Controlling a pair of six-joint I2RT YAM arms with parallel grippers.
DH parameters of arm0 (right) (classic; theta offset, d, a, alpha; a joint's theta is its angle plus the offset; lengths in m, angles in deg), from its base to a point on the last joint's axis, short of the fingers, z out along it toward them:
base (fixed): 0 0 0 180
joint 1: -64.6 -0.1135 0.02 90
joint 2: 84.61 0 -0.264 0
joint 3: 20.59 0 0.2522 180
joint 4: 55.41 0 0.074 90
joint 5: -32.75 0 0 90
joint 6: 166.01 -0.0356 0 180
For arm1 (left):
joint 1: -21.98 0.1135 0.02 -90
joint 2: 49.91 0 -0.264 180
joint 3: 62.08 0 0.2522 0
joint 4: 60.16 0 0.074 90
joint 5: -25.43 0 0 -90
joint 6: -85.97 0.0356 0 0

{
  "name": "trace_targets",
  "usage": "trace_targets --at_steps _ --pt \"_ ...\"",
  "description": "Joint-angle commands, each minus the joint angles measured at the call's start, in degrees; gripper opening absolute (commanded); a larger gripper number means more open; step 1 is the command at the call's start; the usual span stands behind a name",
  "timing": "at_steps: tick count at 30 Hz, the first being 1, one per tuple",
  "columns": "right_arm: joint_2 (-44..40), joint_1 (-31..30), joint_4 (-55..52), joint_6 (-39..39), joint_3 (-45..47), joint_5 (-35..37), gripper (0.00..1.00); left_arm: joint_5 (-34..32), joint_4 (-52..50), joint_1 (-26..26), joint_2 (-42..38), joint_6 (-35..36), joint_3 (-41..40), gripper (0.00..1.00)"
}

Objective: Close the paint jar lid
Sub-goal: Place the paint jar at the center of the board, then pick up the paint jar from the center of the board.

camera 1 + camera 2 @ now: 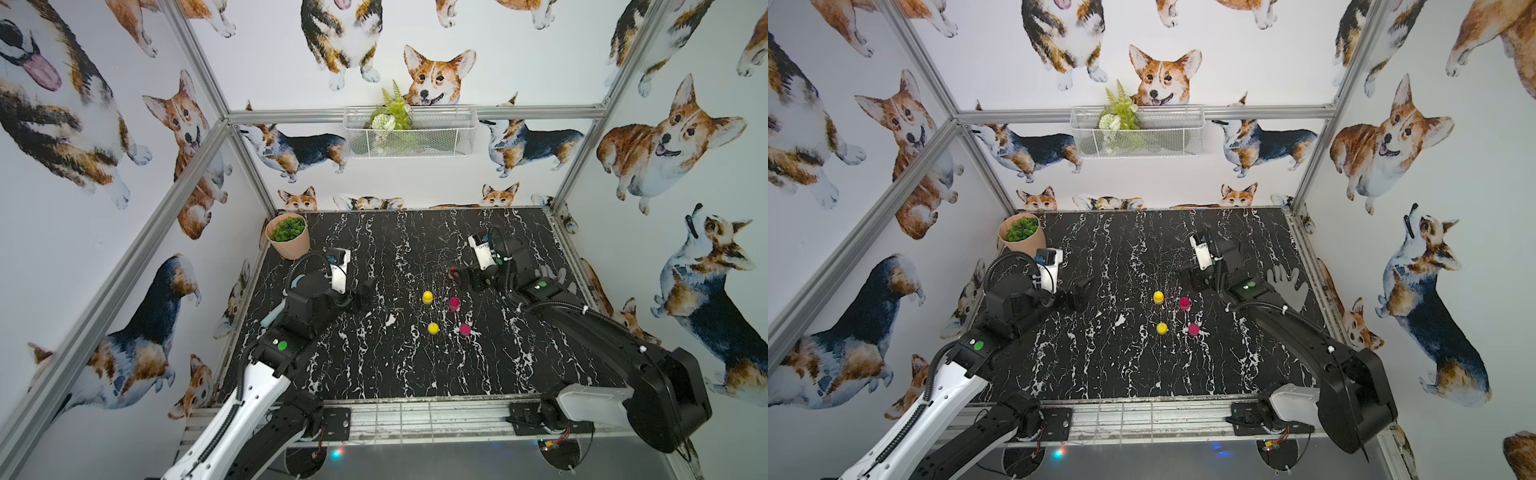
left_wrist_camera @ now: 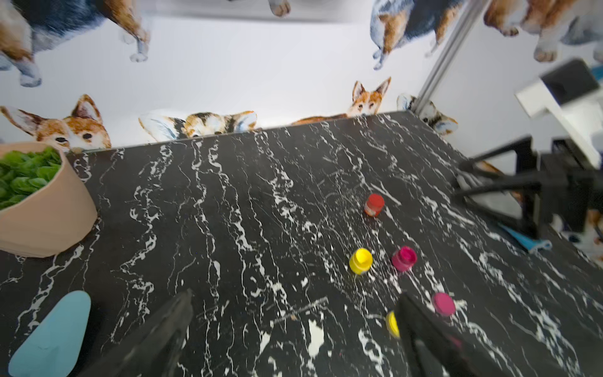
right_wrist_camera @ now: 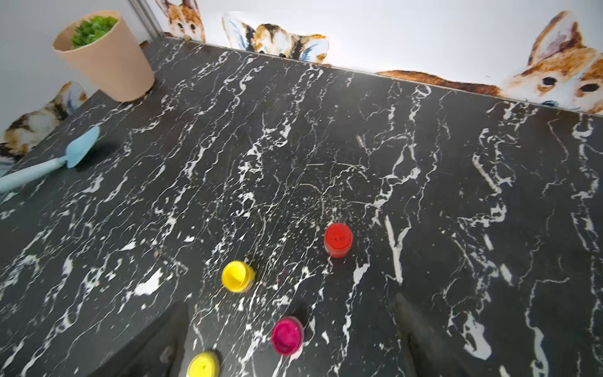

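Five small paint pieces stand mid-table. A red jar (image 3: 338,240) with its lid on stands upright just ahead of my right gripper (image 3: 289,302). That gripper is open and holds nothing. A magenta jar (image 3: 287,335) with an open-looking top sits between and below its fingers. A yellow jar (image 1: 427,297) stands left of the magenta jar, and a yellow lid lies nearer the front. A magenta lid or capped jar (image 1: 465,329) sits front right; I cannot tell which. My left gripper (image 2: 295,295) hovers open and empty to the left (image 1: 365,291).
A tan plant pot (image 1: 289,237) stands in the back left corner. A blue trowel (image 3: 81,150) lies by the left arm. A grey glove (image 1: 1287,286) lies at the right edge under the right arm. A wire basket (image 1: 409,131) hangs on the back wall.
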Motion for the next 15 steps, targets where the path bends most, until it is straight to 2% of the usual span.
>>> trace_targets --at_steps 1,3,5,8,13,15 --pt "-1.3 -3.2 -0.5 -0.3 1.2 0.2 1.00 0.5 -3.9 -0.1 6.3 -3.1 7.4 1.00" --pt "0.1 -4.8 -1.2 0.0 0.7 1.0 1.00 11.1 -5.7 -0.1 7.0 1.9 8.9 1.00" --pt "2.0 -5.3 -1.1 -0.4 0.2 0.6 0.99 17.7 -1.5 -0.1 3.9 5.0 4.8 1.00" --pt "3.7 -5.6 1.0 -1.3 0.3 -1.0 0.99 17.4 1.1 -0.1 -2.1 5.6 -0.9 1.00" --pt "8.4 -6.6 1.5 -0.1 -1.0 -0.8 0.97 9.6 -0.3 -0.1 -7.7 -1.8 -2.5 1.00" --pt "9.7 -7.0 1.5 0.1 -1.6 -0.8 0.97 9.2 -4.2 -0.1 -7.5 2.4 -1.9 1.00"
